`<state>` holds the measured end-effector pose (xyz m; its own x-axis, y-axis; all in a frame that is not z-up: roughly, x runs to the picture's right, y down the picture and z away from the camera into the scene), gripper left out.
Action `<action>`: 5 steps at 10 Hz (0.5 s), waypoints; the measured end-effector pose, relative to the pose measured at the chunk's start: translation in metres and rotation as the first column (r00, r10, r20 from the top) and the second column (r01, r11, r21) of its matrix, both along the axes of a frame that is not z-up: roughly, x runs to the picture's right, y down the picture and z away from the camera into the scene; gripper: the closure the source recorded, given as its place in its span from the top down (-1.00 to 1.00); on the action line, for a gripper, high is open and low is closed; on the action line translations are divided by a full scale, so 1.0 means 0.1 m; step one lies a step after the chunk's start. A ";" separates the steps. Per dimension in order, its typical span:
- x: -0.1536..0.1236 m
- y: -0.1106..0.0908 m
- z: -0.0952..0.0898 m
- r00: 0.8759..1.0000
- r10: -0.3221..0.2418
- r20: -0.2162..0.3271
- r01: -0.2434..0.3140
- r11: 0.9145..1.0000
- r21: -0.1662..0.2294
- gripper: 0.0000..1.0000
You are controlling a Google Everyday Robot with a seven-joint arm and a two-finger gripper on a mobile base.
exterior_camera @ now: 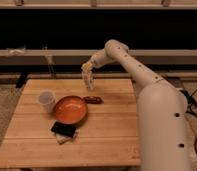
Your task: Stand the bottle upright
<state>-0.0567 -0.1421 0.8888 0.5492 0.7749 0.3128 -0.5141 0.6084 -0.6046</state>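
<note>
Table (107,135): a big wooden table; the bowl and the cup sit on it
Robot arm (142,75): big and white; it comes up from the near right and bends over to the far middle of the table
Bowl (56,110): orange and round; it sits left of the middle
White cup (46,100): stands just left of the bowl; well apart from the bottle
Black thing (63,129): flat and dark; it lies near the front, just in front of the bowl; I cannot tell what it is
Bottle (88,79): small, slim and pale; it is at the far middle of the table, right under the gripper; it looks close to straight up; I cannot tell if its bottom touches the wood
Brown thing (93,99): small, long and reddish; it lies just in front of the bottle, beside the bowl
Gripper (89,67): at the tip of the arm, at the top of the bottle; I cannot tell if it is squeezing the bottle or has let go
Step now: I think it is working with the bottle; I cannot tell if it is holding it up or setting it down
How to do it well: go down slowly; keep the bottle straight, not leaning; let the whole bottom sit flat on the wood; then let go gently and lift straight up
Watch out: a slim bottle tips easily; do not bump it sideways; stay away from the brown thing
</note>
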 end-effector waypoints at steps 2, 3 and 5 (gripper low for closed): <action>0.04 -0.01 -0.03 1.000 0.016 0.004 -0.016 1.000 0.016 -1.00; 0.05 -0.02 -0.04 1.000 0.019 0.003 -0.019 0.999 0.026 -1.00; 0.07 -0.01 -0.05 1.000 0.028 -0.006 -0.028 0.999 0.044 -1.00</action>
